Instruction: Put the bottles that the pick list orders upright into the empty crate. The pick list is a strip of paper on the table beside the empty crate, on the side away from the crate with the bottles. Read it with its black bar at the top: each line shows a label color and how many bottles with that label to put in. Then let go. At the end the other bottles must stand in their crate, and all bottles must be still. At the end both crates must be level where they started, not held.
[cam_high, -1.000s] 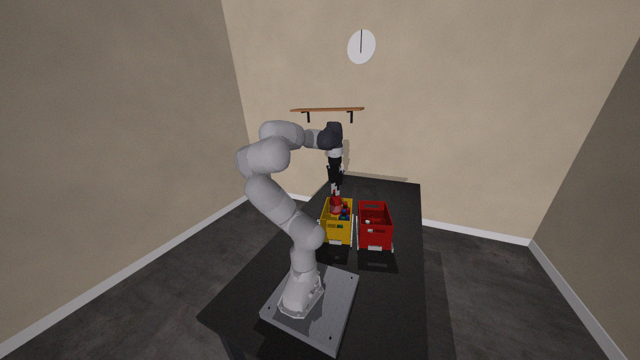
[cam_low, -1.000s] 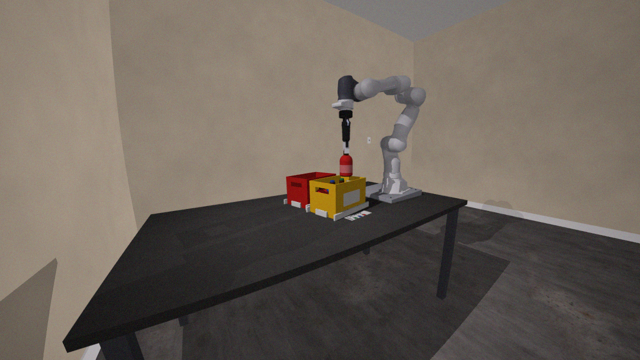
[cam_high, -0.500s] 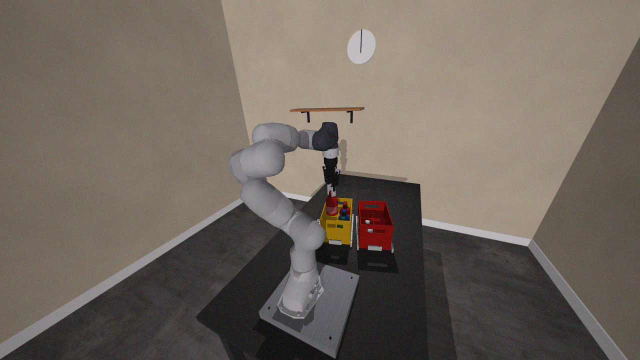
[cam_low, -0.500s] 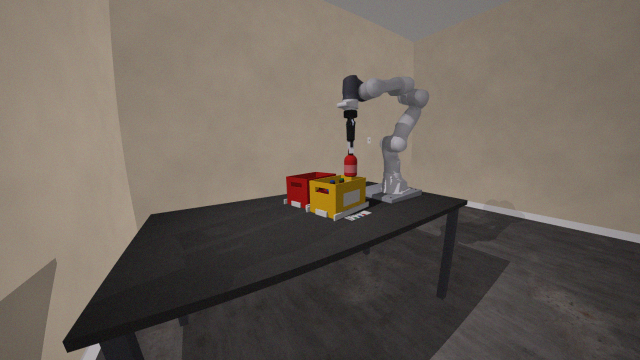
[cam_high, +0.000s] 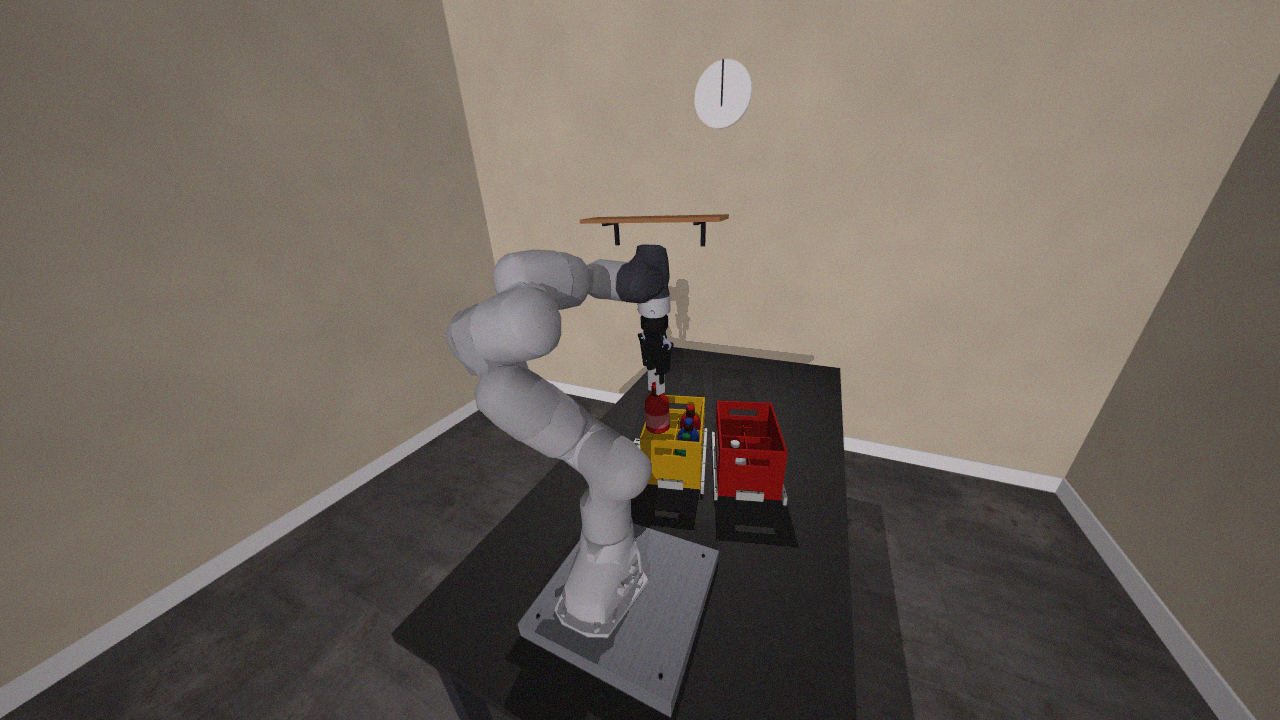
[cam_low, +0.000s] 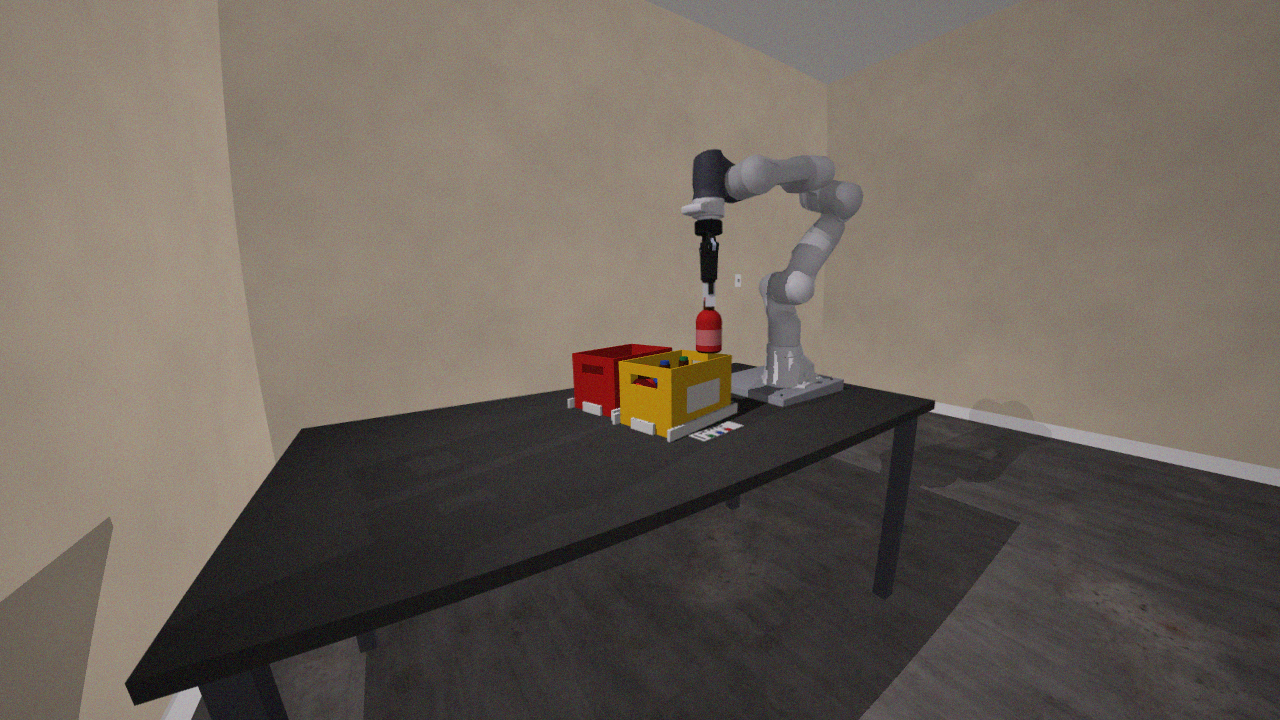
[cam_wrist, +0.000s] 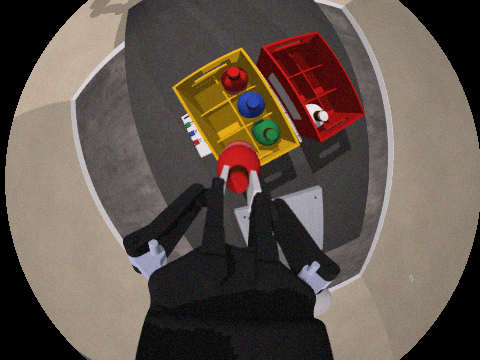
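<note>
My gripper (cam_high: 656, 383) (cam_low: 708, 297) (cam_wrist: 238, 176) is shut on the neck of a red bottle (cam_high: 657, 413) (cam_low: 708, 334) (cam_wrist: 239, 155) with a pale red label. The bottle hangs upright over the near left part of the yellow crate (cam_high: 675, 471) (cam_low: 646, 409) (cam_wrist: 202, 100). In that crate's right column stand a red bottle (cam_wrist: 234, 82), a blue bottle (cam_wrist: 250, 104) and a green bottle (cam_wrist: 265, 132). The red crate (cam_high: 749, 479) (cam_low: 594, 386) holds a white bottle (cam_wrist: 313, 116) in a near compartment. The pick list (cam_low: 718, 431) (cam_wrist: 202, 146) shows green, blue and red marks; its counts are too small to read.
The crates stand side by side between white strips (cam_low: 702, 422). The robot's grey base plate (cam_high: 666, 582) (cam_low: 805, 394) lies at their near end. A wooden shelf (cam_high: 657, 218) hangs on the wall beyond the table.
</note>
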